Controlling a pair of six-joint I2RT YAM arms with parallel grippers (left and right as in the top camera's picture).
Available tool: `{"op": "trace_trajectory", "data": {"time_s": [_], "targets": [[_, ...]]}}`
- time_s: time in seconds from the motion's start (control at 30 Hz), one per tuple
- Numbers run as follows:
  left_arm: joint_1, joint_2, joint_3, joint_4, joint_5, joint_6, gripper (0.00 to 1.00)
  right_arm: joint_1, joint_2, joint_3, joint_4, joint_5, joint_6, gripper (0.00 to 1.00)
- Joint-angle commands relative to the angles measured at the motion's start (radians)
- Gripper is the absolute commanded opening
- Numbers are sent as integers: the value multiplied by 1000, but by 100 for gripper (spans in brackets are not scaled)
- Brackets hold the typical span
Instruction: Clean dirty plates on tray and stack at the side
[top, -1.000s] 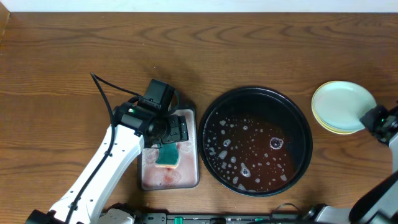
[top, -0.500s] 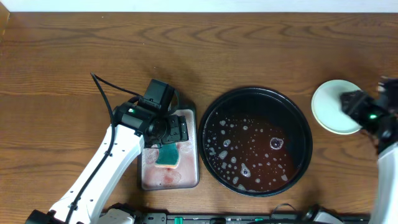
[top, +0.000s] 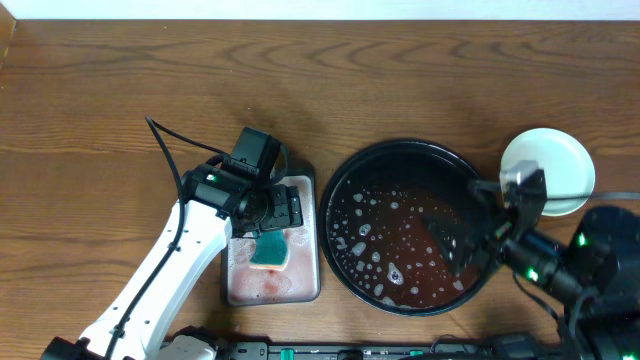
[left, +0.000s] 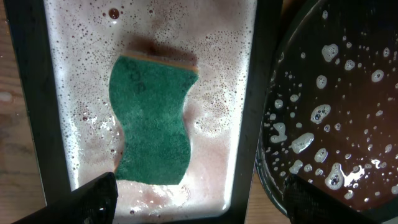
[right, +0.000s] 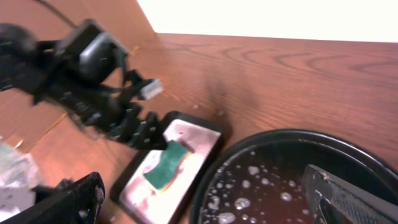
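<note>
Small round pale plates (top: 548, 165), 3 o'clock of glossy black round tray (top: 415, 144): stiff, probably wet and slippery; take the rim. Left gripper (left: 205, 205) and right gripper (right: 205, 205): jaws apart, empty.

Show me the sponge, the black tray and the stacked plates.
sponge (left: 152, 121), left wrist view, middle of its green face.
tray (top: 405, 147), overhead view, upper rim.
plates (top: 556, 164), overhead view, centre of the top plate.

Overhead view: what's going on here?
The plates sit stacked right of the tray, which holds only reddish, foamy water. The right gripper hangs open over the tray's right side, holding nothing. The left gripper hangs open above the sponge lying in the pan.
</note>
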Motion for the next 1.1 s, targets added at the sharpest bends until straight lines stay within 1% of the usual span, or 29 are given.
{"op": "trace_trajectory", "data": {"time_s": [0.0,0.1,0.23,0.33,0.5,0.57,0.6,0.77,0.9,1.07], "targets": [[4,-2,16,0,-5,9,85,29,-37,13,-28,9,-5,99],[4,-2,16,0,-5,9,86,30,-40,13,-33,139,-42,99],[4,-2,16,0,-5,9,85,31,-45,-3,-6,307,-42,99],[4,-2,16,0,-5,9,85,21,-73,-37,30,372,-42,99],[4,-2,16,0,-5,9,85,11,-206,-170,59,413,-42,99],[4,-2,16,0,-5,9,86,11,-332,-346,205,457,-42,99],[4,-2,16,0,-5,9,85,11,-369,-403,257,457,-42,99],[4,-2,16,0,-5,9,85,11,-530,-636,447,456,-23,99],[4,-2,16,0,-5,9,85,11,-646,-779,559,457,-23,99],[4,-2,16,0,-5,9,86,12,-646,-916,713,460,-22,99]]}}
